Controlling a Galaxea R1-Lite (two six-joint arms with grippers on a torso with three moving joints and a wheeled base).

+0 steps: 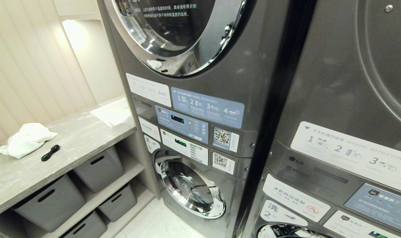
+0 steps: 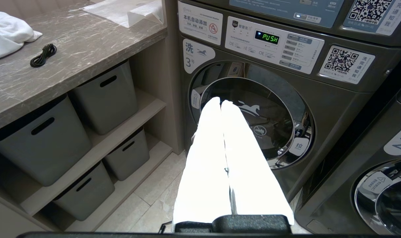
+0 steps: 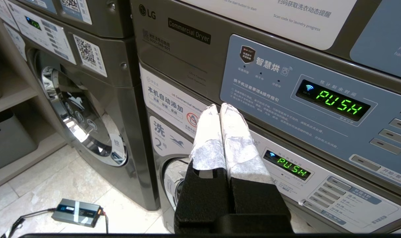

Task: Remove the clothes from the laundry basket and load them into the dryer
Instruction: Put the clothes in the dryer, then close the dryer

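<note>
Fingers of both grippers are pressed together and hold nothing: the left gripper (image 2: 220, 103) hangs low before the lower door (image 2: 253, 115) of the left stack, and the right gripper (image 3: 220, 107) is close to the panel (image 3: 319, 109) of the right stack. No laundry basket is in any view, so where the clothes to load are, I cannot tell. Only one cloth (image 1: 25, 138) shows, white and crumpled, on the counter (image 1: 71, 145) at the left, well apart from both grippers; whether it belongs to the task is not sure. I judge such clothes as light, soft and without shape: they will sag, drag and maybe catch on a door rim. Best hold is a pinch deep into a thick fold near the middle of the bundle, not at a thin edge, so less cloth hangs down. Beside the cloth lies a black cable (image 1: 50, 152); it could come up together with the cloth. Upper door (image 1: 177, 33) of the left stack, probably the dryer, looks closed. Grey bins (image 1: 98, 168) stand on the shelves under the counter
</note>
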